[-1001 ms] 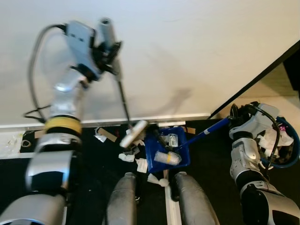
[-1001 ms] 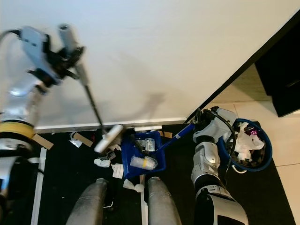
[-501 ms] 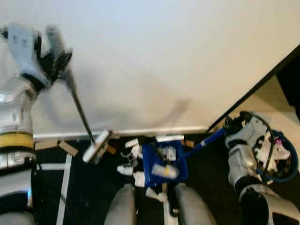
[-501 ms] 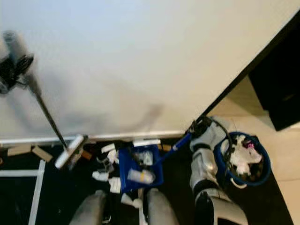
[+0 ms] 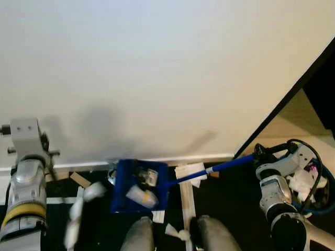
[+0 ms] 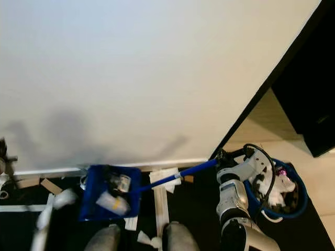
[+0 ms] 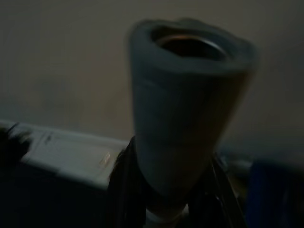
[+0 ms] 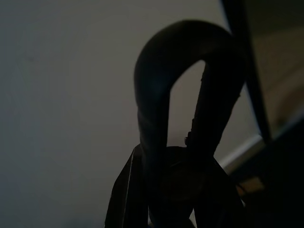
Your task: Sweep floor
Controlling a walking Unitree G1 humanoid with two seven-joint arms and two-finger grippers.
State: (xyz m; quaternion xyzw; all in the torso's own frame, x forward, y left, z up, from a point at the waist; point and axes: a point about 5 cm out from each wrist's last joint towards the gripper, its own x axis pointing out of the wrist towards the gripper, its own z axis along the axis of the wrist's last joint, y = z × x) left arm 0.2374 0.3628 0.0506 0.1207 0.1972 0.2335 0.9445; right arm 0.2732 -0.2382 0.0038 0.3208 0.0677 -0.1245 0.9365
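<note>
A blue dustpan (image 5: 125,183) lies on the dark floor by the baseboard, holding a small bottle (image 5: 140,195) and other scraps. Its long blue handle (image 5: 209,170) runs right to my right gripper (image 5: 260,153), which is shut on it; the right wrist view has the handle's dark looped end (image 8: 161,118) between the fingers. My left gripper (image 7: 166,209) is shut on the grey broom handle (image 7: 185,114). The left arm (image 5: 26,172) is low at the left, and the blurred pale broom head (image 5: 78,214) hangs left of the dustpan.
White paper scraps (image 5: 177,231) lie between my feet, more (image 5: 189,171) under the dustpan handle. A cardboard piece (image 5: 79,179) lies at the left. White tape lines (image 5: 186,201) cross the dark floor. A blue bin (image 6: 290,209) with trash stands at the right, past a black edge (image 5: 282,112).
My left arm has dropped from high against the wall to low at the left, taking the broom head away from the dustpan. The dustpan has slid left relative to my feet. The camera moved.
</note>
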